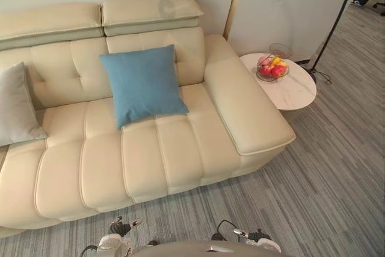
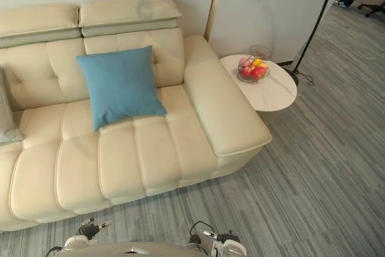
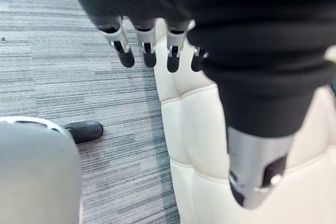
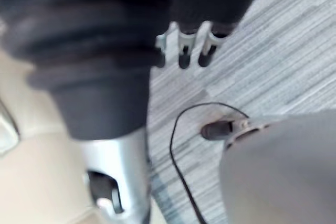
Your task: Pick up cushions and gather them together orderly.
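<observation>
**Entry: cushions not yet touched, both hands empty, approach phase**

Observed: The blue cushion (image 1: 143, 85) stands tilted against the backrest on the right part of the sofa (image 1: 180, 154), near the right armrest (image 1: 246, 106). The grey cushion (image 1: 17, 105) leans against the backrest at the far left end and is cut off by the frame edge. The two are well apart, with bare seat between them. To the right of the sofa, a round side table (image 1: 298, 91) carries a fruit bowl (image 1: 272, 68); neither belongs to the task.

Hands: The left robot hand (image 3: 147, 51) hangs low by the near front edge of the sofa, over the floor (image 3: 63, 51). Its fingers are straight and loosely spread, and it holds nothing. The right robot hand (image 4: 184, 51) is likewise low over the floor, its fingers relaxed and apart, and it is also empty.

Judgement: I am at the first step, with no pick begun. Gathering is entirely ahead.

Next move: I would close in on the sofa and raise one arm over the seat. I would then take the blue cushion by its near lower edge, fingers under and thumb on top. It looks soft, so it should need a deep pinch to keep it from sagging out. It would then go left, to be set upright just beside the grey cushion.
</observation>
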You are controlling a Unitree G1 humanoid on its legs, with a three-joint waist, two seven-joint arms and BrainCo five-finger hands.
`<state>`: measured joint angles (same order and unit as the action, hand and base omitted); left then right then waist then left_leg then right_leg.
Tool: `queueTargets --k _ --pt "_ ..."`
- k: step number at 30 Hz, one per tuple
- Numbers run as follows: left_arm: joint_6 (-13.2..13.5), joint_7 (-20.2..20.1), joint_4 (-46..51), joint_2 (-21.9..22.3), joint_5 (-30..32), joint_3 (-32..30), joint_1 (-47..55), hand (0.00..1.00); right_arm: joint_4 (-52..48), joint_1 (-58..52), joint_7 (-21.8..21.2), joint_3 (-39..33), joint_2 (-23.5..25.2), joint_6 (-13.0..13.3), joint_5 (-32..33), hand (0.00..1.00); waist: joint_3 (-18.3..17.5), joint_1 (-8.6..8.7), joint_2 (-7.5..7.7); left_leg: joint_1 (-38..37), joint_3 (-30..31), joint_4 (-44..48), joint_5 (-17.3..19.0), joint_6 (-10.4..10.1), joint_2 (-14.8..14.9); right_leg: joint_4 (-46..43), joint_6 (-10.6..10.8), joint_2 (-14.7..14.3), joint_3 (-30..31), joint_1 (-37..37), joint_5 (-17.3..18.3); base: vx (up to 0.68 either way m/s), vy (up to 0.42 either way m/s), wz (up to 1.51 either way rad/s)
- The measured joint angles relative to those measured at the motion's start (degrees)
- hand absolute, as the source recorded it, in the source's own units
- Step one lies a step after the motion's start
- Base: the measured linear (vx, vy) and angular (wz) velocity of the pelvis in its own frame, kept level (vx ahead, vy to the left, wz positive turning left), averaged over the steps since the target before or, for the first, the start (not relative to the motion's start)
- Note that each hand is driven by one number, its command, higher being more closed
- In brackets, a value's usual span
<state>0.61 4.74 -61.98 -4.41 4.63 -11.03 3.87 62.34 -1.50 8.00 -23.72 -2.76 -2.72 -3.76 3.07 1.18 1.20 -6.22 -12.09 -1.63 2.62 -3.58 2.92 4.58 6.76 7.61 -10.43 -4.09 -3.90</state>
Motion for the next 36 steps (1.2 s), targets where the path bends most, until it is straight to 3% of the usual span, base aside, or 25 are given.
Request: queueTargets --k 3,7,12,14,17,18,19,20,21,23,24,26,29,31,32,34,35,36 --pt "-0.1 -0.1 -0.2 -0.1 0.0 0.0 -0.1 0.0 -0.2 0.0 0.0 0.0 -0.1 0.0 0.0 0.0 0.3 0.35 -0.21 0.0 -2.2 1.6 1.1 0.0 0.4 0.0 -0.2 0.0 0.6 0.1 -0.1 -0.06 -0.032 -0.33" --pt "-0.2 -0.1 -0.5 -0.1 0.0 0.6 -0.5 0.0 -0.6 0.0 0.1 0.4 -0.6 0.1 0.1 0.0 1.3 0.27 -1.02 0.4 -5.6 8.2 5.1 -0.6 2.1 0.0 -0.4 -1.2 5.2 0.6 -1.0 -0.11 -0.027 -0.58" --pt "-0.2 -0.1 -0.9 0.1 0.0 1.2 -1.3 0.0 -0.5 0.1 0.0 1.7 -2.0 0.1 0.1 0.0 1.9 -0.16 -1.14 3.1 3.2 10.3 7.1 -0.5 1.4 0.4 -0.7 -2.6 14.7 7.0 -2.8 -0.09 -0.05 -0.97" --pt "-0.2 -0.1 -1.7 -0.4 0.0 1.1 -2.0 0.0 -0.4 0.0 0.0 2.0 -2.0 0.0 0.1 0.0 2.8 -0.02 -0.99 1.0 -4.0 10.3 9.4 -1.1 1.6 0.4 -1.8 -3.9 21.6 9.1 -4.3 -0.1 0.026 -1.61" --pt "-0.5 -0.1 -2.8 -1.4 0.3 1.1 -1.6 0.0 -0.6 0.7 0.1 5.4 -2.3 0.0 0.0 0.0 2.8 0.55 -0.6 -0.2 -15.1 10.3 10.9 -1.4 1.8 0.5 -4.1 -5.9 27.2 13.4 -5.5 -0.08 0.01 -2.08" --pt "-0.5 -0.1 -2.8 -1.4 0.7 1.2 -1.7 0.0 -0.6 0.8 0.0 5.6 -2.3 -0.1 0.0 0.0 3.0 0.94 -1.12 -0.1 -19.1 10.4 10.6 -1.1 2.4 0.3 -5.6 -6.0 25.0 15.5 -5.8 -0.01 -0.039 -1.9" --pt "-0.5 -0.1 -2.8 -1.4 0.8 1.2 -2.0 0.0 -0.6 1.0 0.0 5.5 -2.4 -0.1 0.0 0.0 3.1 1.09 -1.61 -0.1 -22.9 10.6 10.6 -1.2 3.5 -1.0 -7.1 -6.2 18.7 17.4 -5.7 0.07 -0.072 -1.76" --pt "-0.5 -0.1 -2.8 -1.6 0.8 1.5 -2.0 0.0 -0.6 1.2 0.1 5.4 -2.6 -0.1 0.0 0.0 3.1 1.26 -2.21 -0.5 -25.4 11.1 10.6 -1.3 4.7 -4.6 -8.2 -6.4 10.1 19.7 -4.8 0.12 -0.082 -1.59" --pt "-0.5 -0.1 -2.7 -2.4 0.8 2.1 -2.4 0.0 -0.6 1.3 0.1 5.3 -2.6 -0.1 0.0 0.0 3.4 1.3 -2.34 -0.7 -26.6 12.0 10.6 -1.3 5.7 -8.6 -11.0 -6.4 -0.6 20.4 -3.6 0.19 -0.129 -1.35" --pt "-0.5 -0.1 -2.4 -2.3 1.2 2.1 -2.6 0.0 -0.6 0.6 0.2 5.5 -2.8 0.1 -0.1 0.0 3.6 0.68 -2.66 -1.8 -27.1 13.6 10.6 -1.3 6.6 -10.7 -14.2 -5.3 -17.5 19.1 -2.1 0.22 -0.22 -1.39" --pt "-0.5 -0.1 -2.2 -1.7 1.2 2.1 -2.6 0.0 -0.6 0.7 0.2 5.5 -3.4 0.1 -0.1 0.0 3.5 0.89 -3.01 -3.0 -27.2 13.3 10.6 -1.3 6.8 -11.2 -15.3 -5.4 -22.2 18.4 0.7 0.18 -0.187 -1.19" --pt "-0.5 -0.2 -1.7 0.0 1.2 2.8 -3.1 0.0 -0.9 1.0 0.3 5.1 -4.6 0.3 0.0 0.0 4.9 1.47 -5.81 -6.1 -27.8 10.7 10.3 -1.6 6.7 -16.3 -13.3 -5.2 -24.0 18.7 6.5 0.18 -0.08 -0.7" --pt "-0.6 -0.2 -2.1 0.1 1.2 3.8 -3.2 0.0 -0.9 1.5 0.8 5.0 -4.8 0.3 0.0 0.0 5.1 1.79 -6.06 -7.9 -29.5 11.7 9.1 -2.6 7.1 -23.5 -12.5 -5.4 -20.0 21.4 11.5 0.15 -0.099 -0.56" --pt "-0.6 -0.2 -2.3 0.5 1.3 3.9 -3.2 0.0 -0.7 1.5 0.8 5.0 -4.7 0.3 0.0 0.0 5.2 2.13 -5.95 -6.3 -29.6 19.2 9.0 -2.7 9.7 -23.6 -12.3 -6.2 -18.4 20.8 12.2 0.11 -0.108 -0.39" --pt "-0.7 -0.2 -2.2 1.2 1.3 3.9 -3.2 0.0 -0.7 1.5 0.8 5.1 -4.8 0.3 0.0 0.0 5.2 2.23 -6.0 -4.3 -29.2 26.6 8.7 -2.2 12.5 -22.6 -12.1 -6.9 -17.4 19.8 12.3 0.12 -0.096 -0.42" --pt "-0.6 -0.2 -1.9 2.0 1.1 3.6 -3.2 0.0 -0.6 1.5 0.8 5.6 -4.5 0.2 0.0 0.0 5.4 2.02 -5.96 0.7 -26.4 42.8 10.3 0.0 17.3 -20.1 -12.5 -9.2 -14.5 17.2 12.1 0.16 -0.107 -0.7" --pt "-0.6 -0.2 -1.5 2.0 1.1 3.5 -3.2 0.0 -0.6 1.5 0.9 5.6 -4.5 0.2 0.0 0.0 5.6 1.88 -5.96 3.2 -23.9 48.6 11.8 0.8 18.3 -19.2 -12.7 -10.3 -12.9 15.7 12.1 0.11 -0.05 -0.73" --pt "-0.6 -0.2 -1.3 2.1 1.1 3.4 -3.2 0.0 -0.5 1.5 0.9 5.6 -4.5 0.2 0.0 0.0 5.8 1.53 -6.03 4.4 -22.0 50.2 12.5 0.3 18.0 -18.9 -12.6 -10.7 -12.0 14.9 12.1 0.1 -0.003 -0.97"
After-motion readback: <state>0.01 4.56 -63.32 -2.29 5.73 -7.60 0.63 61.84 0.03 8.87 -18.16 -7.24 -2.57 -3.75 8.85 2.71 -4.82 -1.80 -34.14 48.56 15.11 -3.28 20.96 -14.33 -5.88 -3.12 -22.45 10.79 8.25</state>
